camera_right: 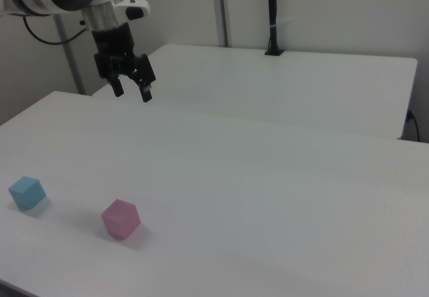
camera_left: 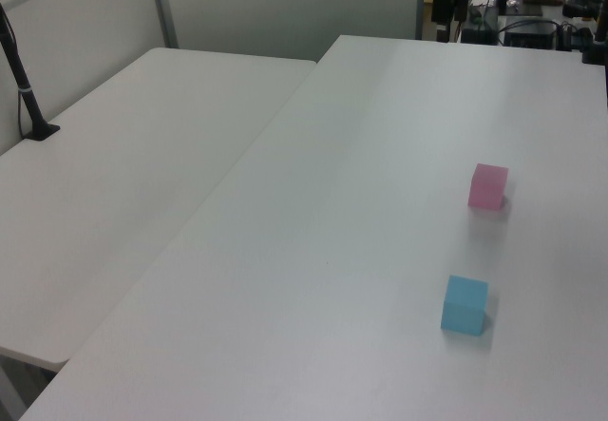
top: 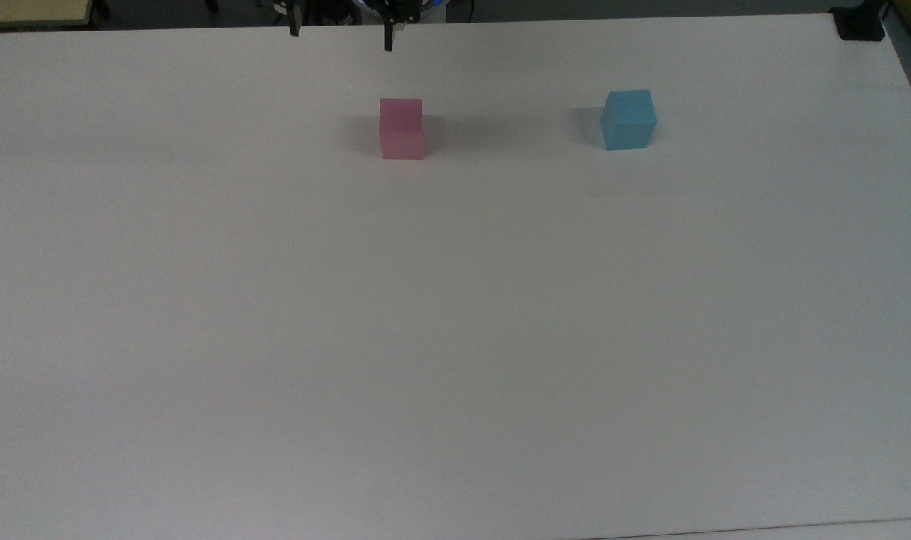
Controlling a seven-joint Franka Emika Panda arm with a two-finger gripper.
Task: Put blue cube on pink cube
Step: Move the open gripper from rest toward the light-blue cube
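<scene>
claw hangs spread and empty, high above the bench; best line up square over the blue cube, well apart from the pink cube, before dropping.

Both cubes are sitting on the table, well apart. In the top view, the pink cube is lying just below the gripper; the blue cube is lying far to the gripper's right.
</scene>
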